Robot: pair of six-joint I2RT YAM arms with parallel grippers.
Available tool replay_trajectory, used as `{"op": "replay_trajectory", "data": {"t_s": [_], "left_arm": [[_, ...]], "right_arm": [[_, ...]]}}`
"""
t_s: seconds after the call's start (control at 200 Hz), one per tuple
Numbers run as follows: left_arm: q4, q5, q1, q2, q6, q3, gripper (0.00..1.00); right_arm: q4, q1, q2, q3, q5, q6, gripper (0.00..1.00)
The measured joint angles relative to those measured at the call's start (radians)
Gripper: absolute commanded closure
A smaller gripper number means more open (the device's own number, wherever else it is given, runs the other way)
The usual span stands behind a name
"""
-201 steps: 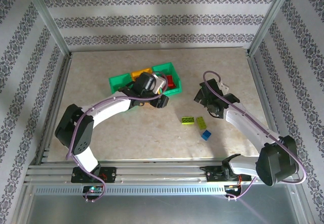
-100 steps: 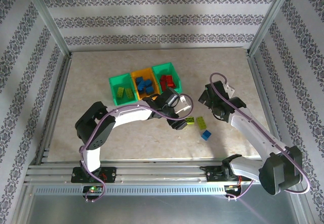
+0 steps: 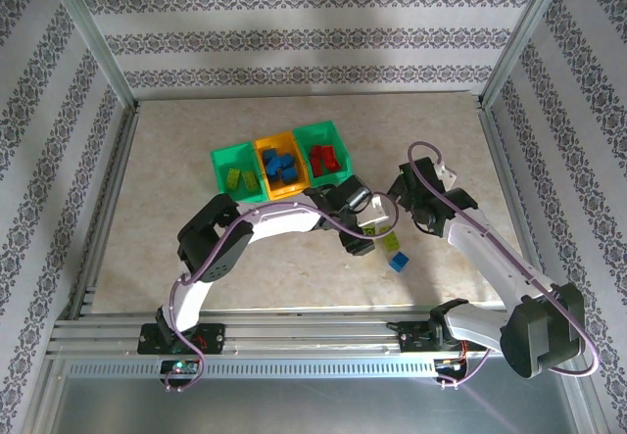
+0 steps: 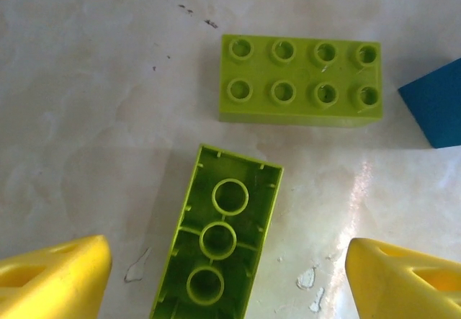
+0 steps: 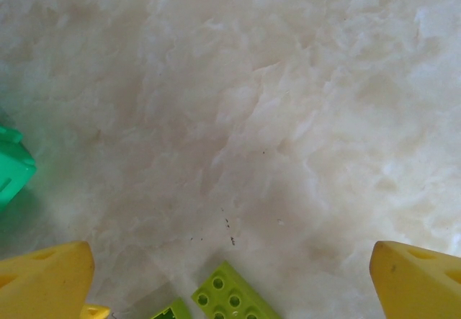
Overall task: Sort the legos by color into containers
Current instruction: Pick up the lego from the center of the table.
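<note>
Loosely between left fingers (image 4: 52,277): upturned lime brick (image 4: 220,241).

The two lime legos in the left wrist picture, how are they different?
The upper lime lego lies studs up, showing eight studs; the lower lime lego lies upside down, showing its hollow underside. The upper one lies crosswise; the lower one slants steeply. The lower one sits between the fingers of the open left gripper; the upper one lies beyond them. Both are lime and lie apart.

Pale marbled tabletop (image 3: 196,120), aluminium rails (image 3: 294,331) along its edges; damask-striped wallpaper walls (image 3: 294,37), soft even light
</note>
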Motion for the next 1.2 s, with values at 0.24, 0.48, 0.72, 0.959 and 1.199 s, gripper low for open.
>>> {"op": "replay_trajectory", "data": {"t_s": [0.24, 0.48, 0.72, 0.959, 1.199], "left_arm": [[-0.05, -0.075, -0.006, 0.075, 0.012, 0.072, 0.35], [-0.081, -0.097, -0.006, 0.097, 0.005, 0.103, 0.63], [-0.064, -0.107, -0.006, 0.089, -0.016, 0.089, 0.77], [-0.015, -0.129, -0.006, 0.055, -0.051, 0.027, 0.88], [0.032, -0.212, -0.004, -0.031, -0.133, -0.102, 0.91]], "right_arm": [[-0.001, 0.0, 0.0, -0.001, 0.0, 0.0, 0.02], [-0.015, -0.013, 0.0, -0.004, 0.0, -0.003, 0.02], [-0.014, -0.013, -0.013, -0.016, -0.001, -0.003, 0.02], [-0.013, -0.013, -0.013, -0.019, -0.001, -0.003, 0.02], [-0.007, -0.013, -0.013, -0.022, -0.005, -0.003, 0.02]]}}
